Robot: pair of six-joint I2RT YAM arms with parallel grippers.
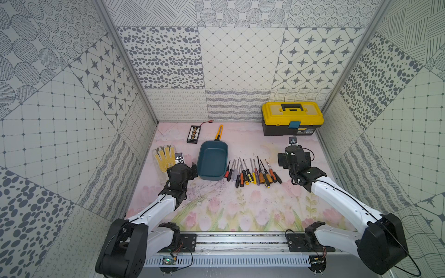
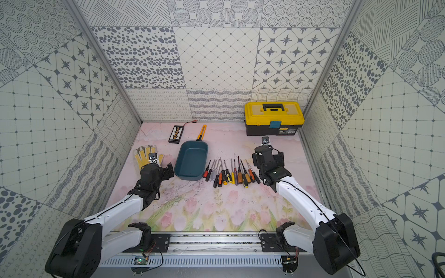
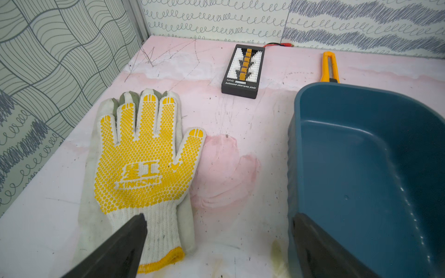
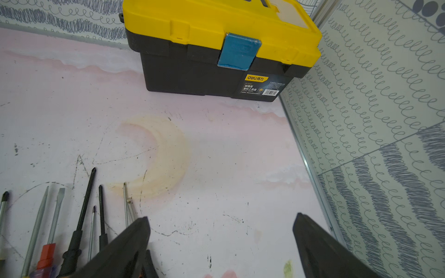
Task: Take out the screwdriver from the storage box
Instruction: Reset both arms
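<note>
The storage box [image 1: 212,160], a shallow teal-blue bin, lies left of centre on the mat, and I see nothing inside it [image 3: 361,168]. Several screwdrivers [image 1: 252,172] lie in a row on the mat just right of it, tips toward the back; some show in the right wrist view [image 4: 79,216]. My left gripper [image 1: 181,166] is open at the box's near left corner, one finger [image 3: 313,245] by the box wall, the other over a glove cuff, with bare mat between them [image 3: 219,219]. My right gripper [image 1: 294,154] hovers open and empty [image 4: 222,217] right of the row.
A yellow-lidded black toolbox [image 1: 292,118] stands shut at the back right corner. A yellow-dotted work glove [image 1: 165,156] lies left of the box. Behind the box are a black charging board [image 1: 193,134] and a yellow utility knife [image 1: 219,132]. Patterned walls enclose three sides.
</note>
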